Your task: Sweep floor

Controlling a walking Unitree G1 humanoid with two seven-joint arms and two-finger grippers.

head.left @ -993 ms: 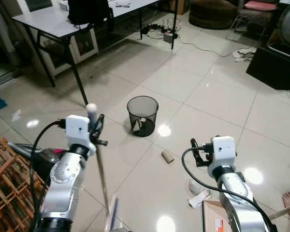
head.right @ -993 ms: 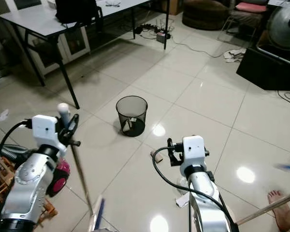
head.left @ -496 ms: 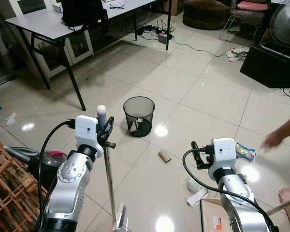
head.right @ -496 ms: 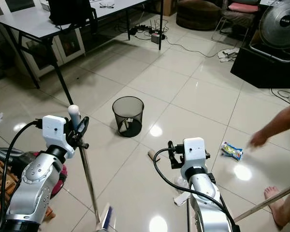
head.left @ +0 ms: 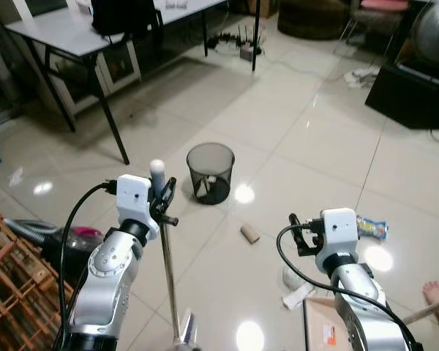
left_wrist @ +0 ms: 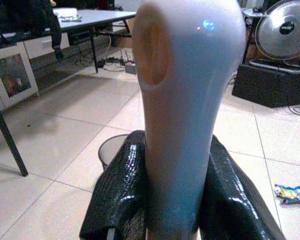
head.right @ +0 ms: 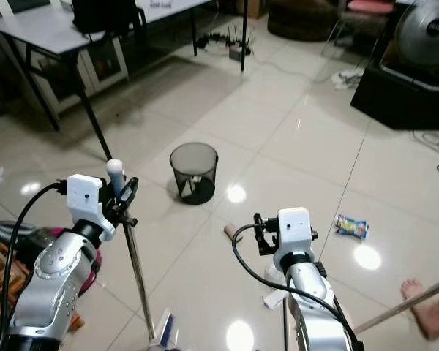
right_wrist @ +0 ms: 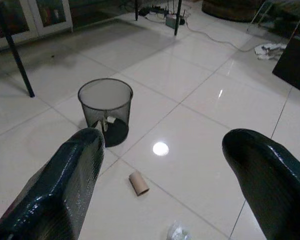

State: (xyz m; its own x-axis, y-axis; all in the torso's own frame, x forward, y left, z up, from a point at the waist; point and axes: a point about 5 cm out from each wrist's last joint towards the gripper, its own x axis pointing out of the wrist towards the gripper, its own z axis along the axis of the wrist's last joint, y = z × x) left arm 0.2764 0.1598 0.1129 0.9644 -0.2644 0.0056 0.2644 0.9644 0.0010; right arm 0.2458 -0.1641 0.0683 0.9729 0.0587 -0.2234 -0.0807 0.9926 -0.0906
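Gripping the broom handle [head.left: 167, 270] near its white top with our left gripper [head.left: 163, 199], both fingers clamped on it, pole running down to the tiled floor [head.left: 278, 131] in front of us. Right gripper [right_wrist: 175, 165] is wide open and holding nothing, raised over the litter: cardboard roll [head.left: 249, 234], snack wrapper [head.left: 371, 227], crumpled paper [head.left: 298, 296]. Mesh bin [head.left: 211, 172] sits just beyond the roll.

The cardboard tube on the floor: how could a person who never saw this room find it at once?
Start at the black mesh wastebasket on the white tiled floor. The cardboard tube lies just past it, toward the robot's right gripper. It is the only small brown cylinder; nearby litter is flat or crumpled.
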